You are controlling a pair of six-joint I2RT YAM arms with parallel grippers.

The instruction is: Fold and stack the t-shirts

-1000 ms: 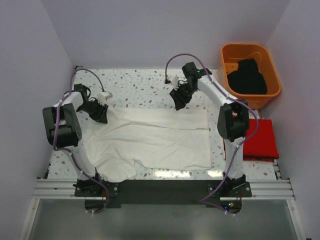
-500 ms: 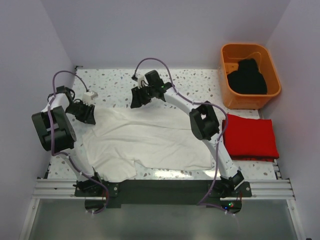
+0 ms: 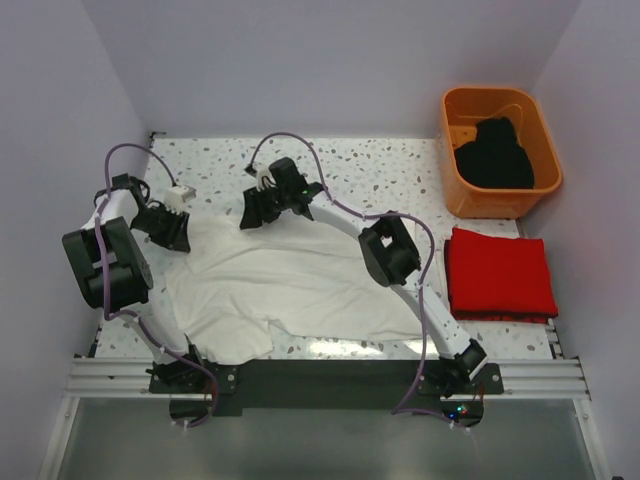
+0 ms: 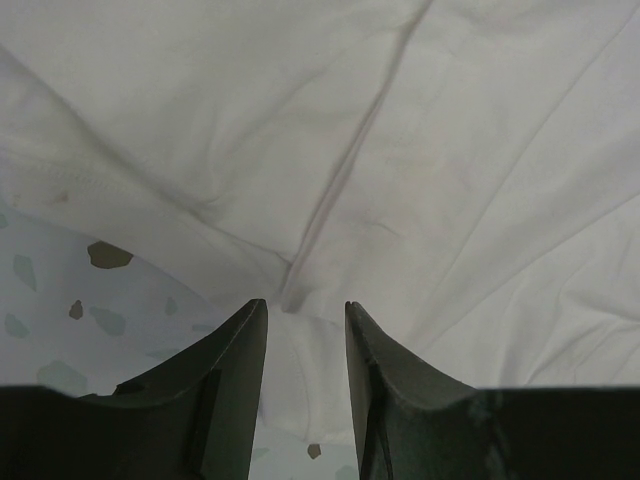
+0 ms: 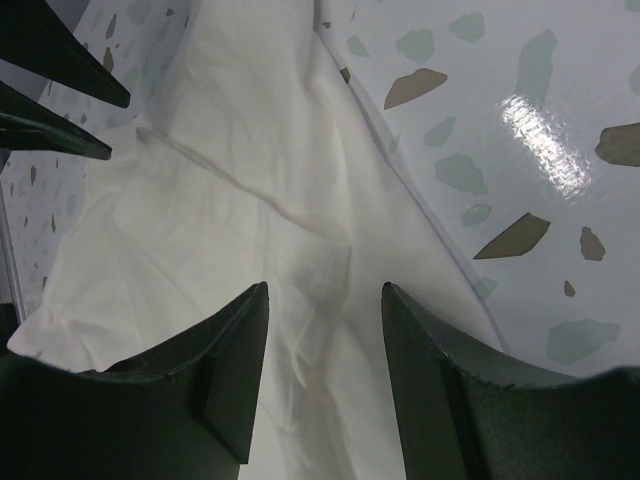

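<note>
The white t-shirt (image 3: 300, 285) lies spread and creased on the speckled table. My left gripper (image 3: 176, 232) is low over its far left corner. In the left wrist view (image 4: 305, 303) the jaws stand a little apart with a fold of white cloth (image 4: 400, 150) between them. My right gripper (image 3: 256, 212) is over the shirt's far edge, open, with creased cloth (image 5: 250, 200) beneath and nothing held (image 5: 325, 287). The red t-shirt (image 3: 500, 275) lies folded at the right. The black t-shirt (image 3: 495, 152) is bunched in the orange tub (image 3: 455, 110).
The tub stands at the far right corner, the red shirt just in front of it. The right arm (image 3: 385, 250) reaches across the white shirt. Bare speckled tabletop (image 3: 390, 170) lies beyond the shirt. Walls close in at left, back and right.
My right gripper has swung left along the shirt's far edge, from the far right corner towards the left gripper. The left gripper has shifted slightly left. The red shirt is now uncovered.
</note>
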